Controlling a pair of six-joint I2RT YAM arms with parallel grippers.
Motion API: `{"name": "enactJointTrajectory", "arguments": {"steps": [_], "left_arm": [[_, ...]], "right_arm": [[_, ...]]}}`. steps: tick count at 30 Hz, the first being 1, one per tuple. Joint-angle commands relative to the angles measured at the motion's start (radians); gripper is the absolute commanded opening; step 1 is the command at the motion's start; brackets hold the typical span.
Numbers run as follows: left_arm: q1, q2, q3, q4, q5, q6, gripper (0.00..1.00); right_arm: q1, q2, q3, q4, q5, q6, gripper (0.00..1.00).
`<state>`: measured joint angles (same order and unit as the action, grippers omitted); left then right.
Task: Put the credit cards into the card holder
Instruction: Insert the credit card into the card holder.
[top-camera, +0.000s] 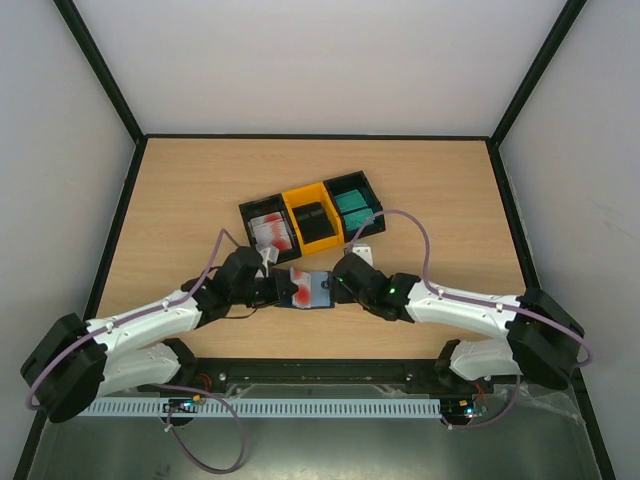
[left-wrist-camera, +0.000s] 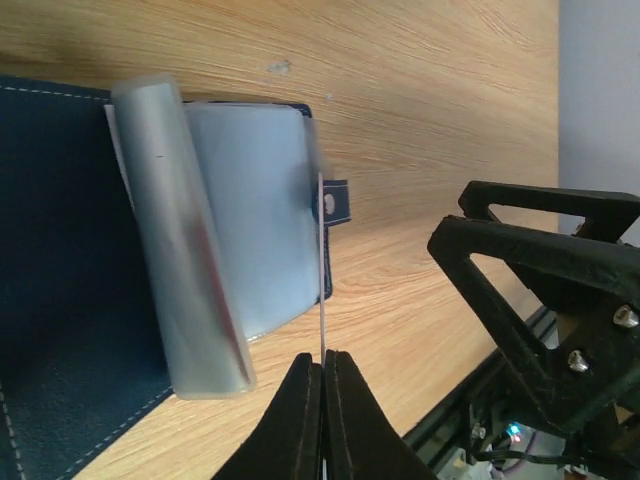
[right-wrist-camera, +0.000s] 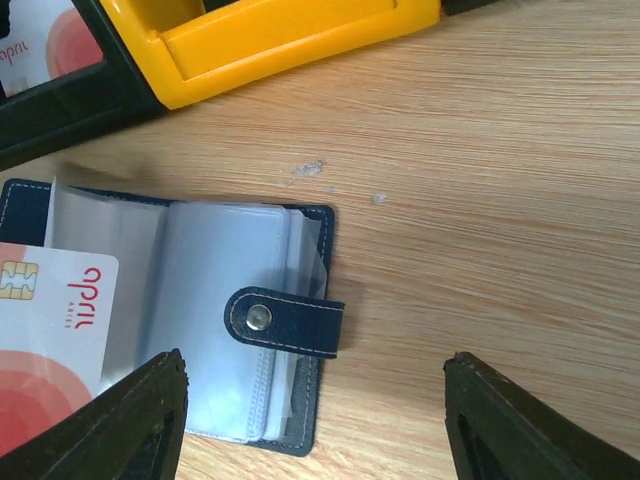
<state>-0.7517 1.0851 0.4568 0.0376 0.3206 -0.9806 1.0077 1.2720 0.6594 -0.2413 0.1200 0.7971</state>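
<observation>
Pale-walled wooden worktop (top-camera: 180, 200) lies open toward the upper frame; at centre the left end effector (left-wrist-camera: 322, 358) pinches a white-and-red credit card, right end effector (right-wrist-camera: 312, 362) released.

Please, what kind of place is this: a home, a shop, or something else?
Probably a robot test booth in a lab: a wooden table walled by plain white panels in black framing, two robot arms bolted at its near edge, and small bins of sorted cards.

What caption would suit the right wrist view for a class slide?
Open right claw hovers over the navy card holder, a white-and-red credit card at one end.
</observation>
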Motion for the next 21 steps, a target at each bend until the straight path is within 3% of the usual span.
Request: {"name": "enactJointTrajectory", "arguments": {"steps": [1,9,21], "left_arm": [[-0.007,0.022,-0.014,0.074,-0.069,-0.004,0.02],[0.035,0.102,0.021,0.043,-0.094,0.066,0.03],[0.124,0.108,-0.007,0.052,-0.014,0.123,0.02]], "right_arm": [[0.008,0.065,0.008,0.062,0.001,-0.026,0.67],[0.025,0.246,0.107,0.026,0.050,-0.041,0.63],[0.025,0.369,0.160,-0.031,0.007,-0.041,0.63]]}}
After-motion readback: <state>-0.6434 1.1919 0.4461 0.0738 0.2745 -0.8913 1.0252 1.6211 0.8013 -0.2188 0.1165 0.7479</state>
